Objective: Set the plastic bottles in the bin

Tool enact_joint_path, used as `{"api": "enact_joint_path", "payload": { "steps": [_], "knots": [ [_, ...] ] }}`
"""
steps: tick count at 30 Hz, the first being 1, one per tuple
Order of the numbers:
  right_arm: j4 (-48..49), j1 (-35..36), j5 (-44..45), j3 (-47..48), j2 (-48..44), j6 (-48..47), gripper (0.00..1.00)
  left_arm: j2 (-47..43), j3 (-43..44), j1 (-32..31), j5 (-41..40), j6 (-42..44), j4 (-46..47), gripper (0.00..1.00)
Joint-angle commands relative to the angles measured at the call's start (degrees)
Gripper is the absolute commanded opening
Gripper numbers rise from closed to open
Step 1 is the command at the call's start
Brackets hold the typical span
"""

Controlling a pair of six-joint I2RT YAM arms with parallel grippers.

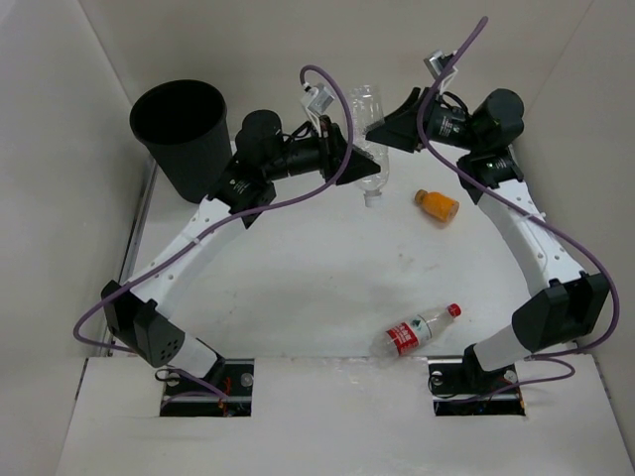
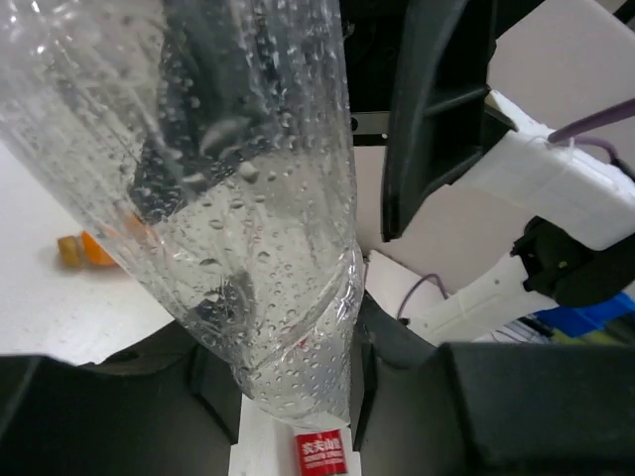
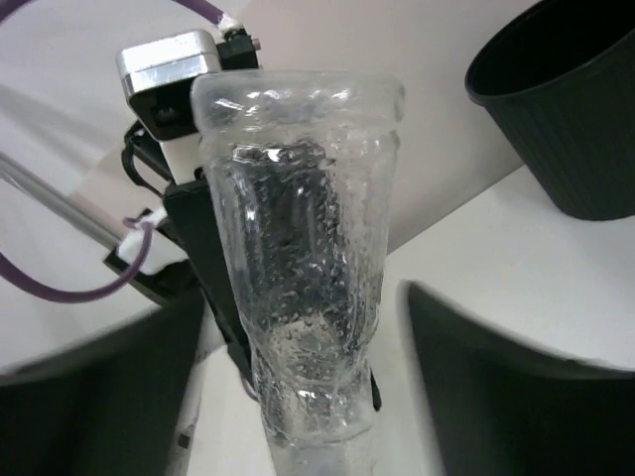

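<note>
The left end effector (image 1: 349, 161) is clamped on the clear unlabelled bottle (image 1: 368, 134); the right end effector (image 1: 395, 121) stands parted around it. The red-label bottle (image 1: 417, 332), printed with white Chinese characters, lies well away from both. The bin (image 1: 184, 134) stands left of them.

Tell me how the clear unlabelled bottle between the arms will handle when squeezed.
The clear bottle shows only droplets, no pooled liquid, so it is probably light. Its thin wall looks creased, so it will likely dent when squeezed. If those droplets sit outside, it may slip.
</note>
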Motion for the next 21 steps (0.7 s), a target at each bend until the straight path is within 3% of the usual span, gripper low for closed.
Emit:
{"api": "enact_joint_path", "payload": {
  "steps": [1,5,10,14,17,21],
  "knots": [
    [3.8,-0.8,-1.0,-0.3,-1.9,0.6,1.00,-0.2,3.0,0.6,0.4,4.5,0.0,0.12],
    [3.9,-7.5,-0.5,-2.0,-2.4,-1.5,1.00,-1.7,2.9,8.5,0.6,15.1,-7.4,0.08],
    [2.1,-19.4,0.8,-6.8,-4.4,-5.8,1.00,-1.4,7.4,28.7,-0.7,28.6,-12.4,0.06],
    [-1.5,-25.2,0.6,-10.8,-7.0,-9.7,1.00,3.2,15.1,43.7,-1.3,32.2,-8.6,0.06],
    [-5.0,-26.0,0.8,-13.6,-9.9,-12.6,1.00,7.0,18.9,50.2,-2.5,32.1,-3.9,0.06],
    [-8.8,-25.8,1.7,-17.2,-14.6,-14.3,1.00,12.4,20.3,54.3,-4.7,33.8,1.9,0.07]
  ]
}}
